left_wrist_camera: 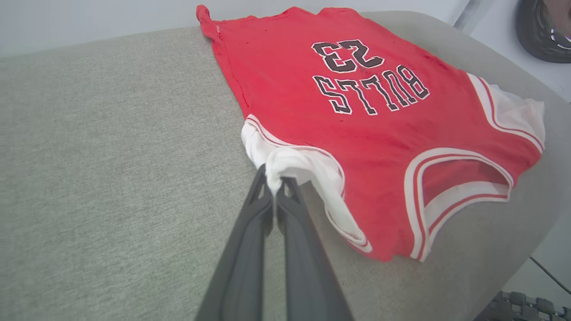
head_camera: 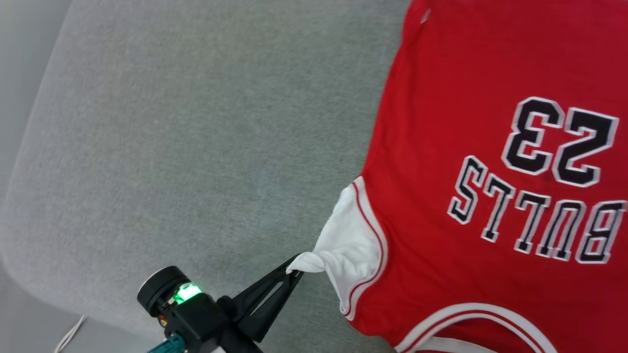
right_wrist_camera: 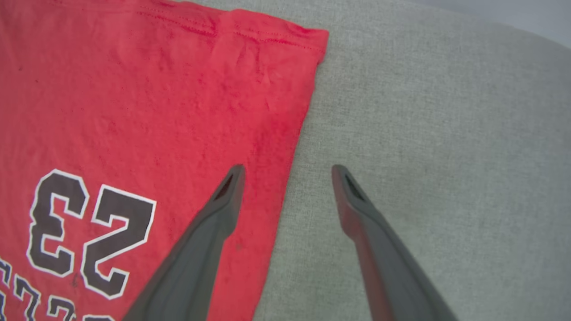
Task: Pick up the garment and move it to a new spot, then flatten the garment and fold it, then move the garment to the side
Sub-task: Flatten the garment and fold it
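Observation:
The garment (head_camera: 461,122), a red jersey with white sleeves and black "BULLS 23" lettering, lies spread flat on a grey cushioned surface (head_camera: 196,147). In the head view my left gripper (head_camera: 293,268) is shut on the bunched tip of the white sleeve, at the jersey's left edge. The left wrist view shows the same pinch, left gripper (left_wrist_camera: 273,183) closed on white cloth, the garment (left_wrist_camera: 339,120) stretching away beyond it. In the right wrist view my right gripper (right_wrist_camera: 287,171) stands open over the jersey's side edge, one finger above the garment (right_wrist_camera: 147,102), the other above bare cushion.
The grey cushion's rounded edge (head_camera: 29,274) runs along the lower left, with a pale cable (head_camera: 68,336) on the floor beyond it. A dark round object (left_wrist_camera: 542,31) sits past the cushion at the upper right of the left wrist view. Bare cushion (right_wrist_camera: 446,133) lies beside the jersey's hem.

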